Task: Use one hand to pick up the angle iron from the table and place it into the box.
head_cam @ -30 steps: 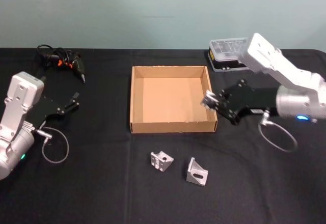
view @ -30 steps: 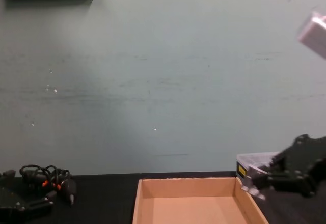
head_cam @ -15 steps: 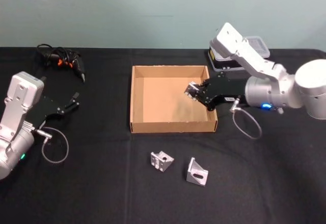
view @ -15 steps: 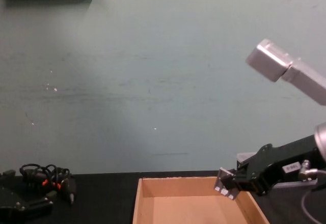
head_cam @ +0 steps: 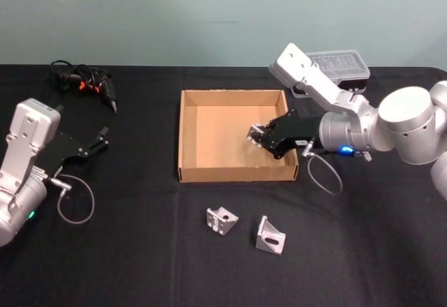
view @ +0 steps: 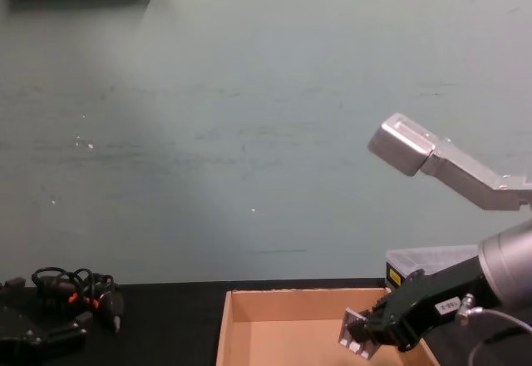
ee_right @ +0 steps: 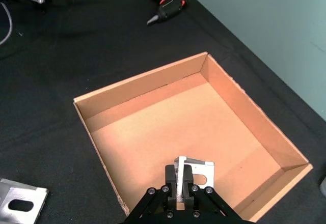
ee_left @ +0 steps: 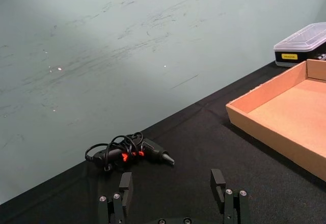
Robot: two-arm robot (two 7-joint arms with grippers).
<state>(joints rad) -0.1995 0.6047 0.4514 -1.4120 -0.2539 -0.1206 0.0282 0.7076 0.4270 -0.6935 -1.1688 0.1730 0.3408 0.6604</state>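
Three angle irons: one pinched in my right gripper, two lying loose on the table.
Held angle iron: silver bracket with a slotted face, gripped by one flange. It hangs over the inside of the box, close to the box's right wall and toward its front wall. I cannot tell whether it touches the box floor.
Right gripper: my working end effector, reaching in across the box's right wall. Its two black fingers are clamped together on the held angle iron.
Box: tan cardboard tray with low walls, open side up, on the table directly ahead of me.
Left-hand loose angle iron: on the table in front of the box's front wall, near it but apart from it, about level with the box's middle.
Right-hand loose angle iron: just beside the first, not touching it, a little farther from the box's front wall and below the box's right half.
Left gripper: parked well to the left of the box, low over the table, fingers spread apart and gripping nothing.
Black case: clear-lidded, on the table behind the box's right rear corner.
Corded tool: black with orange marks, cable coiled, well apart from the box, beyond its left rear corner.
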